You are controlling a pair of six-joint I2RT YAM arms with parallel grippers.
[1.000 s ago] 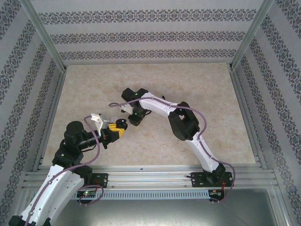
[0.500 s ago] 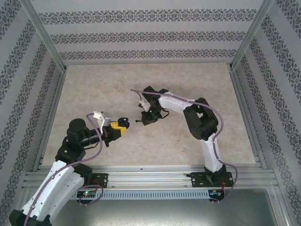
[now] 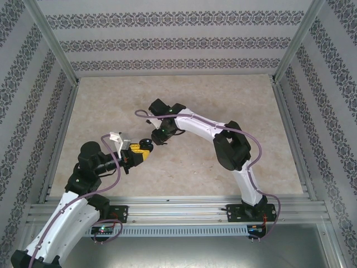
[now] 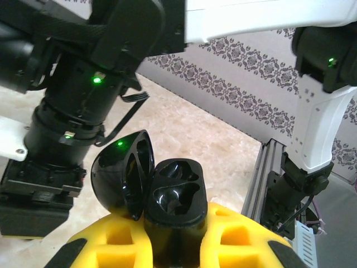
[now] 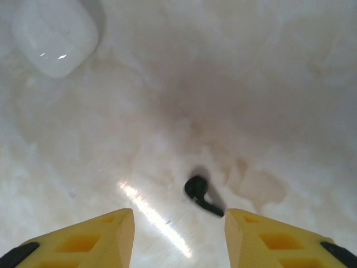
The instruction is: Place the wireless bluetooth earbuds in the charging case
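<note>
The charging case (image 4: 175, 192) is glossy black, not white. It stands upright with my left gripper (image 4: 177, 245) shut on it between the yellow pads (image 4: 240, 237). Its lid (image 4: 120, 173) is swung open to the left, and the two sockets look empty. One small black earbud (image 5: 199, 192) with a short stem lies on the beige table. My right gripper (image 5: 178, 223) hovers open just above it, one yellow fingertip on each side, touching nothing. From above, the right gripper (image 3: 158, 137) sits close beside the left gripper (image 3: 142, 149) and the case (image 3: 146, 146).
A white rounded pebble-shaped object (image 5: 56, 39) lies on the table beyond the earbud, away from my right fingers. An aluminium rail (image 4: 262, 178) borders the table. Patterned walls (image 3: 178, 44) close in three sides.
The right arm swung out to the right half a second ago and has come back left, close to the left gripper. The left arm has barely moved.
</note>
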